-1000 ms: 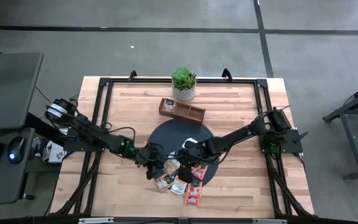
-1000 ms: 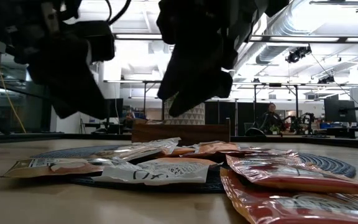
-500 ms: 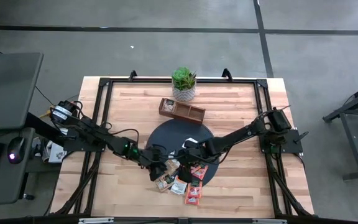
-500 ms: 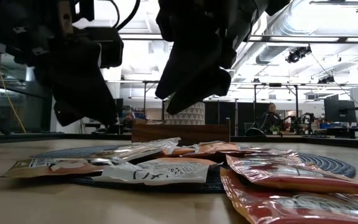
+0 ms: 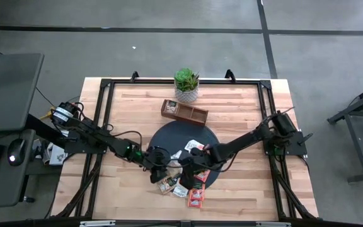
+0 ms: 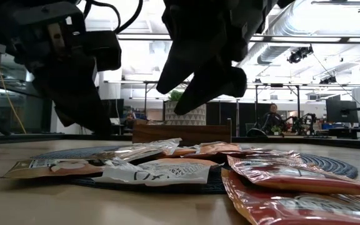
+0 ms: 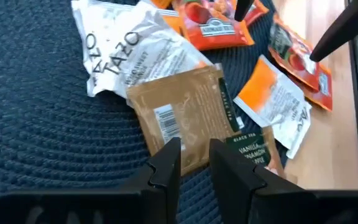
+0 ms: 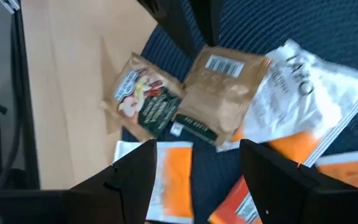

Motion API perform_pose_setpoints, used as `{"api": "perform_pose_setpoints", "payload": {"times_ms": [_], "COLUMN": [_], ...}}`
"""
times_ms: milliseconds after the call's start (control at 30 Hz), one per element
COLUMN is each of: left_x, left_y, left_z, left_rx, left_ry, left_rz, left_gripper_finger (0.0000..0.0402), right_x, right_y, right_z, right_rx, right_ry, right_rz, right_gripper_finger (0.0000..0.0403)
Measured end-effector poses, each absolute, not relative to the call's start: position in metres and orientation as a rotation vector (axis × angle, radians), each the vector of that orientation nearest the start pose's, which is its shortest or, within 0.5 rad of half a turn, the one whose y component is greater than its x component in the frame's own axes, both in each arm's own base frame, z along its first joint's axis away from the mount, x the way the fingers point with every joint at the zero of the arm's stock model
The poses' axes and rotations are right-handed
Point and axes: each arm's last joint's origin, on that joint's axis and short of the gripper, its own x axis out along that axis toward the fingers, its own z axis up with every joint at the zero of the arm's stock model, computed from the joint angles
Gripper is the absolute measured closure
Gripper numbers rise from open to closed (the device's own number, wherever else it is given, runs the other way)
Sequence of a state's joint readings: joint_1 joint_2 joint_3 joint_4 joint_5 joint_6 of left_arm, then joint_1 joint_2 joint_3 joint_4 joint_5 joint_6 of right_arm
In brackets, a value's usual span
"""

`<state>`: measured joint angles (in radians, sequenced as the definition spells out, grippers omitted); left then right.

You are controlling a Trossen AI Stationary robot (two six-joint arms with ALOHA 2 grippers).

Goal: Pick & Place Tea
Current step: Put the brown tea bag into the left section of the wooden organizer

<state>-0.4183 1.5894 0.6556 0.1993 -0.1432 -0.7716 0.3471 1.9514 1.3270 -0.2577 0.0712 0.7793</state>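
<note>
Directly beneath the left claw (image 7: 194,163), whose narrowly parted fingers hold nothing, a flat tan-brown square paper sachet (image 7: 182,115) is seen lying on the dark round woven mat (image 7: 42,143). For a clean pick, one sachet should be singled out and the fingers lowered across an exposed edge, since the packets overlap. The tan sachet's barcode end is near the left claw, and its slightly longer side runs ahead of the fingers. Just beside it, a dark green-labelled sachet (image 7: 253,149) is tucked under its near corner. Further ahead, a crumpled white sachet (image 7: 129,53) and orange-red sachets (image 7: 216,28) are spread flat. Over the same heap from the opposite side, the right claw (image 8: 197,168) is held wide apart and empty. Beyond the mat on the worktop (image 5: 244,107), a brown wooden compartment tray (image 5: 184,111) is seen.
</note>
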Motion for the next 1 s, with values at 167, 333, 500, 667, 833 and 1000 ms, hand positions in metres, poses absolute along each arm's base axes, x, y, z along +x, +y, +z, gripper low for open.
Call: {"api": "perform_pose_setpoints", "payload": {"times_ms": [167, 333, 500, 667, 833, 1000], "left_x": [0.267, 0.268, 0.269, 0.269, 0.27, 0.275], "left_y": [-0.114, -0.115, -0.115, -0.115, -0.111, -0.1], "left_z": [0.142, 0.143, 0.144, 0.144, 0.144, 0.143], "left_rx": [-0.514, -0.484, -0.47, -0.439, -0.439, -0.426], "left_ry": [0.768, 0.75, 0.74, 0.738, 0.743, 0.749], "left_rz": [0.007, -0.015, -0.026, -0.039, -0.043, -0.055], "left_gripper_finger": [0.0319, 0.0319, 0.0319, 0.0319, 0.0319, 0.0319], "right_x": [0.387, 0.384, 0.378, 0.371, 0.373, 0.382], "right_y": [0.146, 0.153, 0.167, 0.18, 0.189, 0.195], "right_z": [0.179, 0.18, 0.18, 0.181, 0.169, 0.153], "right_rx": [0.724, 0.928, 1.049, 1.104, 1.159, 1.227], "right_ry": [0.896, 0.815, 0.753, 0.68, 0.674, 0.661], "right_rz": [-0.194, -0.368, -0.453, -0.51, -0.52, -0.484], "right_gripper_finger": [0.0179, 0.0179, 0.0179, 0.0179, 0.0179, 0.0179]}}
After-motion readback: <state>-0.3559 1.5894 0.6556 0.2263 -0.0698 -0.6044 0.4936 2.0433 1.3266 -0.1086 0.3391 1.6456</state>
